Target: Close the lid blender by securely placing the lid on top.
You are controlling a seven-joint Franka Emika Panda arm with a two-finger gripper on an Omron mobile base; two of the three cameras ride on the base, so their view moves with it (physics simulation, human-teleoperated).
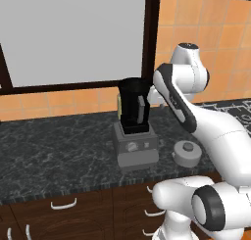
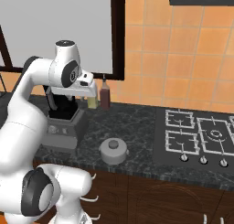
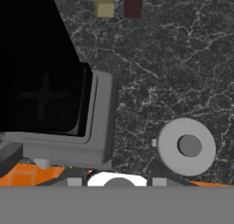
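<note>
Lid (image 1: 187, 152) right of blender (image 1: 134, 131)

Blender (image 1: 133, 131): black jar, grey base. Lid (image 3: 186, 146): light grey, darker grey knob. Counter (image 1: 54, 151): black, white-veined marble pattern. Wall tiles (image 2: 183, 58): orange. Bottles behind blender: dark red (image 2: 105, 96), yellowish (image 2: 93, 101), possibly olive.

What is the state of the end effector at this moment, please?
End effector: cannot be told whether open or closed; it holds nothing visible, as the lid lies on the counter beside the blender.
</note>
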